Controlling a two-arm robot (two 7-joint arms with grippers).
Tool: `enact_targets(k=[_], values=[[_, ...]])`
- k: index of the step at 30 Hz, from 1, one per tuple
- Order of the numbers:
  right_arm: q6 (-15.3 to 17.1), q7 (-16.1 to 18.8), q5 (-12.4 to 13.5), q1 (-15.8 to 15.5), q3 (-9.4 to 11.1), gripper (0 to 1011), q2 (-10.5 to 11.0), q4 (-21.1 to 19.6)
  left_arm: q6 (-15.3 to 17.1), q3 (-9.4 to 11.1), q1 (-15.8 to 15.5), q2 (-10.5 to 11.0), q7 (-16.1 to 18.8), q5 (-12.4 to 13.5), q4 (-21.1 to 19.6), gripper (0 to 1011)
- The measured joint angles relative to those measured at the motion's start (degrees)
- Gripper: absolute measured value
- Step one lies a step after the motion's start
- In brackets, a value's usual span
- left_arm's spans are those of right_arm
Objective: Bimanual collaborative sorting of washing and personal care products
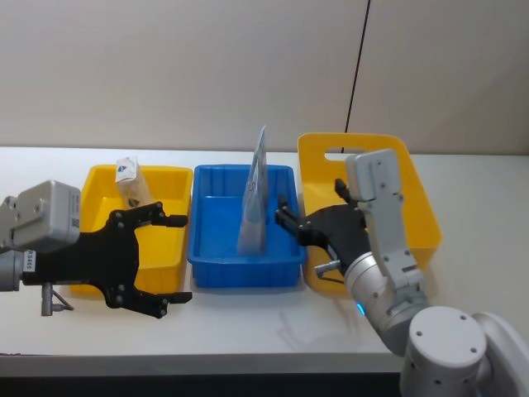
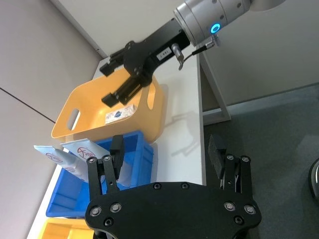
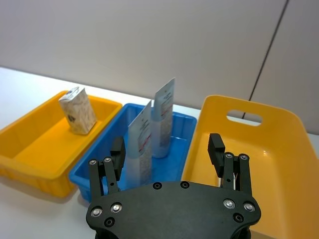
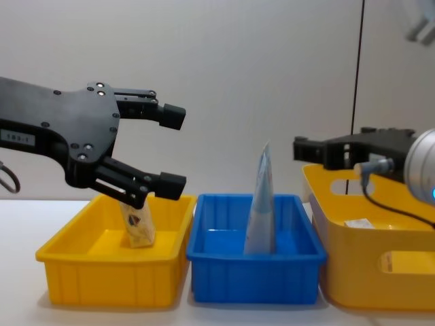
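**Station status: both pincers open, products binned**

Reference landmark: the blue bin [image 1: 244, 270] at the centre of the desk [image 1: 248, 322].

- Pale blue tapered tube [image 3: 164, 115] and white red-marked tube [image 3: 140, 145]: both stand upright inside the blue bin, close together.
- Small beige wrapped packet [image 1: 128, 180]: in the yellow bin [image 1: 97, 179] directly left of the blue bin, leaning at the far wall.
- White-grey soft pack with blue mark [image 2: 120, 115]: flat on the floor of the handled yellow bin [image 1: 415, 207] directly right of the blue bin.
- Left pincer [image 1: 178, 260]: raised over the left-hand yellow bin's near part, jaws spread wide, holding nothing.
- Right pincer [image 3: 166, 147]: raised beside the blue bin's right wall, over the handled bin, jaws spread wide, holding nothing.
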Motion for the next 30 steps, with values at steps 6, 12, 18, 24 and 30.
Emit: enact_targets(k=[6, 12, 18, 24, 30], values=[[-0.9, 1.5, -1.2, 2.0, -1.5, 1003, 0.2, 3.1, 0.0, 0.0, 0.0, 0.0, 0.0, 0.0, 0.0, 1001], [-2.4, 2.4, -2.8, 4.3, -2.7, 1003, -0.2, 7.0, 0.0, 0.0, 0.0, 0.0, 0.0, 0.0, 0.0, 1001], [-3.8, 2.8, -4.2, 6.5, -3.9, 1003, -0.7, 10.7, 0.0, 0.0, 0.0, 0.0, 0.0, 0.0, 0.0, 1001], [-5.2, 2.8, -5.9, 8.4, -4.9, 1003, -1.7, 14.3, 0.0, 0.0, 0.0, 0.0, 0.0, 0.0, 0.0, 1001], [-6.0, 1.6, -7.3, 9.9, -5.6, 1003, -3.2, 17.5, 0.0, 0.0, 0.0, 0.0, 0.0, 0.0, 0.0, 1001]])
